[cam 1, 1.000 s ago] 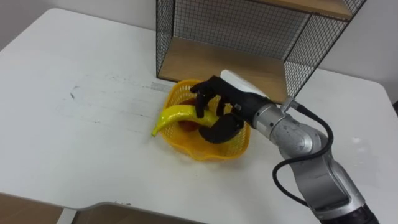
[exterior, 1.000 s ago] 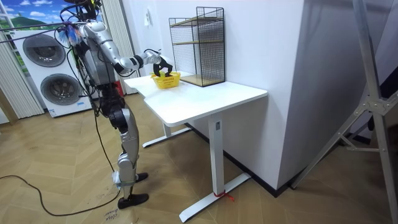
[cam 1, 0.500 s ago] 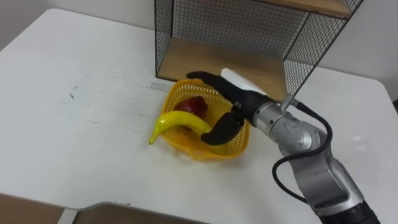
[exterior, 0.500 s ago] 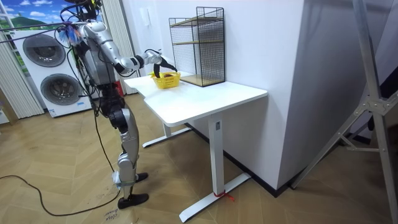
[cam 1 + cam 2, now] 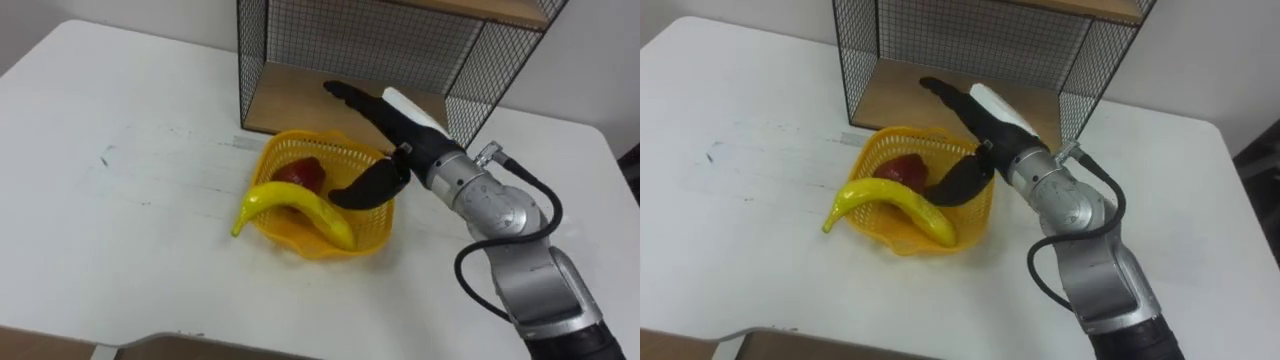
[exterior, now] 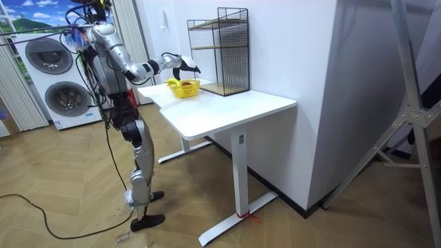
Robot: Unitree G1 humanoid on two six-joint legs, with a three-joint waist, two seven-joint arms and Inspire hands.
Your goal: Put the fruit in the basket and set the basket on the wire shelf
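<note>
The white desk (image 5: 120,200) is carrying everything here, and nearest on it one yellow basket (image 5: 322,248) is standing just in front of the shelf; the fruit is lying in it, two pieces in all; one banana (image 5: 300,203) is stretching across the near side of the basket, its stem end poking out over the left rim and dipping toward the desk; one red fruit (image 5: 301,172) is sitting behind it, deeper in the basket, touching the banana.

The robot's right arm is coming in from the lower right, and the right hand (image 5: 408,142) is hovering over the basket's far right part; its fingers (image 5: 350,95) are spreading wide and straight, pointing left and away toward the shelf's lower opening; the thumb (image 5: 362,190) is angling down over the basket's right side, well apart from the fingers; nothing is being held between them, and the room view is showing the hand raised above the basket rather than resting on it.

Beyond the basket one black wire shelf (image 5: 330,40) is standing on the desk; two wooden boards are showing in it, the lower board (image 5: 300,100) lying at desk level directly behind the basket, and the upper board (image 5: 500,10) running above the hand.

In the room view the robot is standing upright at the desk's end on the room view's left, and two washing machines (image 6: 55,69) are standing behind it.
</note>
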